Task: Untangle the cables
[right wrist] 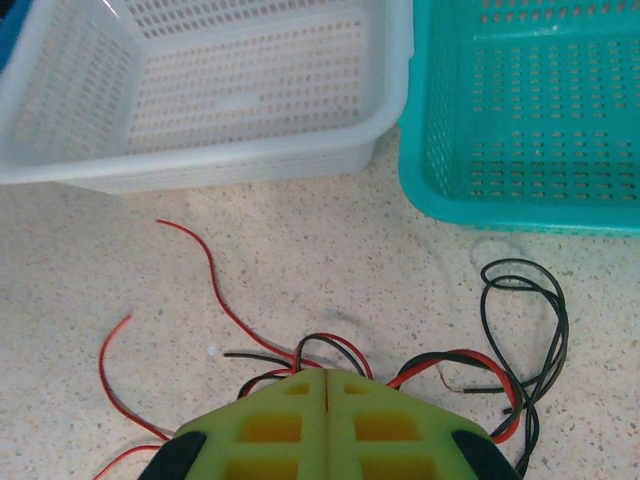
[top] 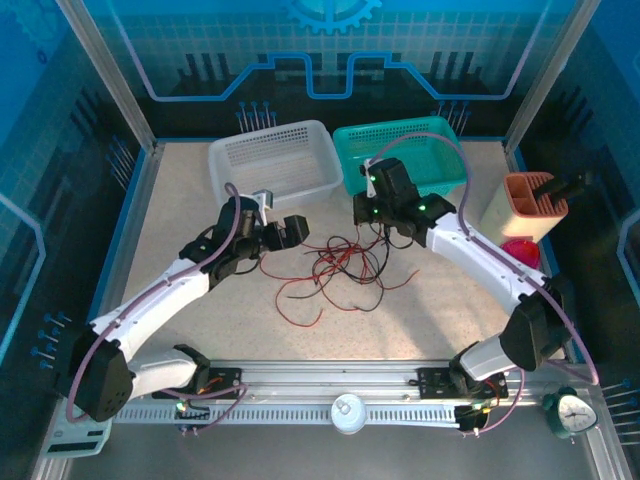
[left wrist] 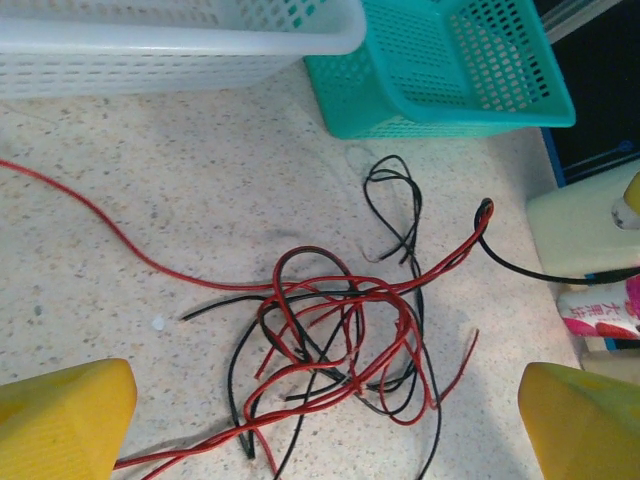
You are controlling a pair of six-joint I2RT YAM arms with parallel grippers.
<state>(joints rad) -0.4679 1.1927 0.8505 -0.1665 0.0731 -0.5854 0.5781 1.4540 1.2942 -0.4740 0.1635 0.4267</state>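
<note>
The cables (top: 340,265) are a loose knot of thin red and black strands on the speckled table, mid-table between the arms. In the left wrist view the tangle (left wrist: 340,330) lies just ahead of my left gripper (left wrist: 325,430), which is open, its yellow fingers (left wrist: 60,420) wide apart, nothing between them. My left gripper (top: 295,230) sits at the knot's left side. My right gripper (top: 388,222) is over the knot's far right part. Its green fingers are pressed flush, so my right gripper (right wrist: 328,372) is shut. Cable loops (right wrist: 335,345) pass beneath its tips; whether any strand is pinched is hidden.
A white basket (top: 275,160) and a teal basket (top: 405,150) stand side by side at the back, close behind the right gripper. A beige holder (top: 525,205) and a pink item (top: 520,250) are at the right. A clock (top: 572,412) sits at the near right corner.
</note>
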